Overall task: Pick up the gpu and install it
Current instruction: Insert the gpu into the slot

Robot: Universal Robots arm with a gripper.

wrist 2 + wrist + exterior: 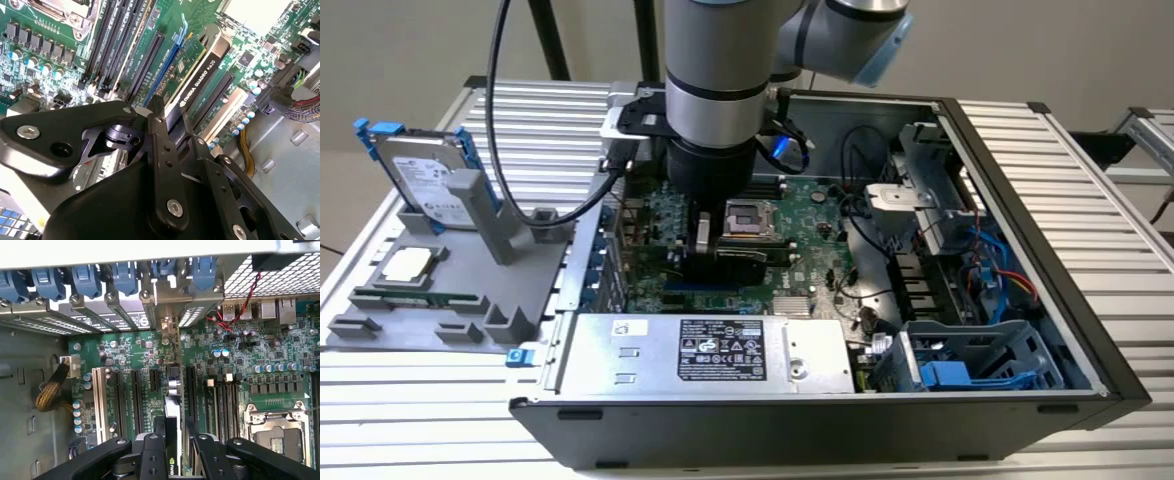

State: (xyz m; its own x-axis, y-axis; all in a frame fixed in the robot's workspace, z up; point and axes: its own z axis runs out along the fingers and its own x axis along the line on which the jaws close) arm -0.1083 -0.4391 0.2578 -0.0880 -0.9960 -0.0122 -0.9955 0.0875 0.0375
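1. The arm (pixel 714 90) reaches straight down into the open computer case (pixel 1014 180), which lies on its side on the slatted metal bench (pixel 1067 130).

2. The gripper (pixel 720 262) sits low over the green motherboard (pixel 821 215), just beside the empty processor socket (pixel 754 217).

3. The jaws are closed on the gpu (pixel 200 80), pinching its upper edge from both sides; in the second wrist view the black fingers (pixel 162 150) meet around the card's black shroud.

4. The gpu stands on edge, upright on the motherboard among the long black expansion slots (pixel 136 395).

5. In the first wrist view its long axis runs from the jaws toward the case's rear wall, parallel to the slots. The silver bracket (pixel 170 327) end points at the row of rear slot covers with blue clips (pixel 85 280).

6. The bracket looks lined up with one opening in that row, though I cannot tell whether the card's bottom edge is fully down in its slot.

7. A silver power supply (pixel 707 350) fills the near corner of the case.

8. At the exterior view's left, outside the case, a grey fixture tray (pixel 480 290) rests on the bench. It holds a silver hard drive (pixel 427 180) with blue rails standing upright, well apart from the gripper.
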